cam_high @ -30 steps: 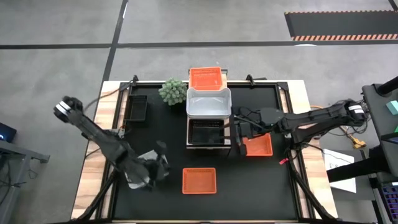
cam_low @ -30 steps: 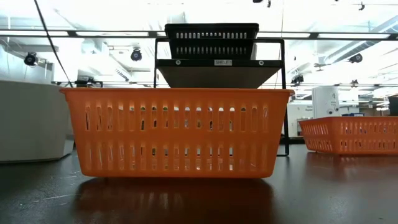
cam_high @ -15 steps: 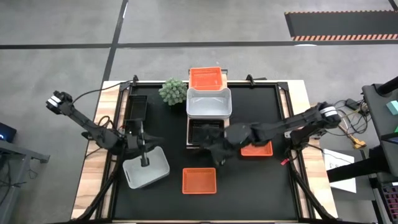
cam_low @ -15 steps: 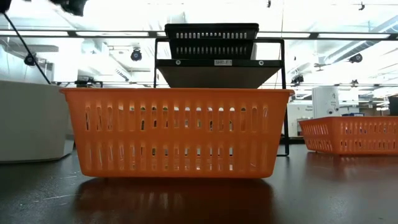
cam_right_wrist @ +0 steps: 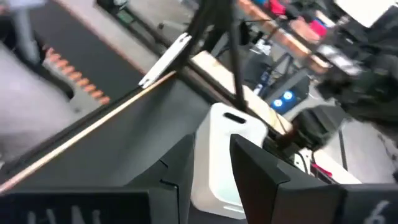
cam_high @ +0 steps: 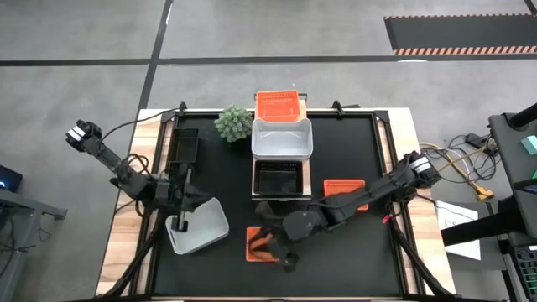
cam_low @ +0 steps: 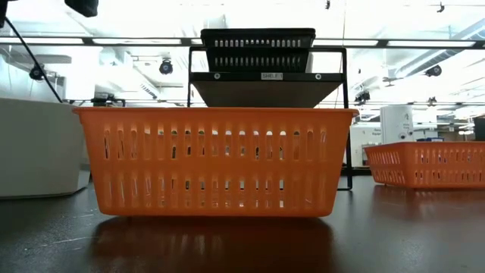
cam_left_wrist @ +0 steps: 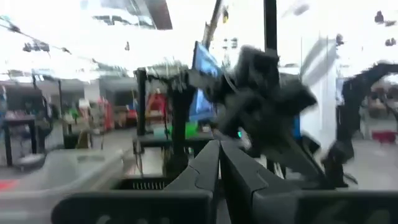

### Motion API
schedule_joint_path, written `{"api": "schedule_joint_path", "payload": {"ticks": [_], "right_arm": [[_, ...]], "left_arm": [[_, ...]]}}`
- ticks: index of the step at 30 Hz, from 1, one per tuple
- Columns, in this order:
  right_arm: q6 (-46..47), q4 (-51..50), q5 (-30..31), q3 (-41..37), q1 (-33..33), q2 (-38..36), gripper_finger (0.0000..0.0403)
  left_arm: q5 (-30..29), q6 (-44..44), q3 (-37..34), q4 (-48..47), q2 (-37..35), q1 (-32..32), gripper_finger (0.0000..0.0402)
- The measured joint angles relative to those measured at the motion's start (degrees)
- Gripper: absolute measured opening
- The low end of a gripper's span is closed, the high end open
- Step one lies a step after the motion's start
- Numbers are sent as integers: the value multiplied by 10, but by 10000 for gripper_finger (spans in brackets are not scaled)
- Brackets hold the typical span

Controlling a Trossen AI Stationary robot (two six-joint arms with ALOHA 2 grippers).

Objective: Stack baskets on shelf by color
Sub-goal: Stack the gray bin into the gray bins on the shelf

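Note:
The shelf (cam_high: 282,195) holds a red-orange basket (cam_high: 277,105), a white basket (cam_high: 282,138) and a black basket (cam_high: 279,178), which also tops the shelf in the low view (cam_low: 258,49). On the table lie a white basket (cam_high: 204,228), a near red-orange basket (cam_high: 252,239) (cam_low: 216,159), another red-orange basket (cam_high: 346,186) and a black basket (cam_high: 185,144). My left gripper (cam_high: 183,223) (cam_left_wrist: 219,163) is shut over the white basket's left part. My right gripper (cam_high: 270,245) (cam_right_wrist: 211,165) is open above the near red-orange basket and does not show in the low view. My left gripper stands shut over the white basket on the table; I cannot tell whether it touches the basket.
A small spiky green plant (cam_high: 233,123) stands left of the shelf's far end. The right arm (cam_high: 361,200) reaches across the table in front of the shelf. Bare black table lies between the near baskets and along the right side.
My right gripper has swung from the red-orange basket right of the shelf toward the table's near edge and left, ending over the near red-orange basket. My left gripper has moved slightly toward the table's left edge over the white basket, which now lies flat on the table.

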Motion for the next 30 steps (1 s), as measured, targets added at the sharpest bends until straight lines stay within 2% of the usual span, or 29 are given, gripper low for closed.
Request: {"api": "schedule_joint_path", "payload": {"ticks": [5,9,15,18,21,23,30], "right_arm": [[35,9,0,-1,1,-2,87],[45,9,44,10,-7,9,105],[64,-3,49,50,-16,37,159],[61,-59,46,84,-15,50,178],[60,-139,45,132,-14,50,190],[84,-158,45,153,-14,49,193],[84,-297,42,176,12,51,194]], "left_arm": [[-4,91,6,70,-5,3,0],[-4,105,14,39,-36,1,0],[-40,130,0,-45,-91,0,0],[-32,112,-1,-37,-122,-1,0],[26,75,-1,-39,-155,-2,0],[55,77,-1,-42,-167,-2,0],[57,85,-3,-42,-188,-2,0]]}}
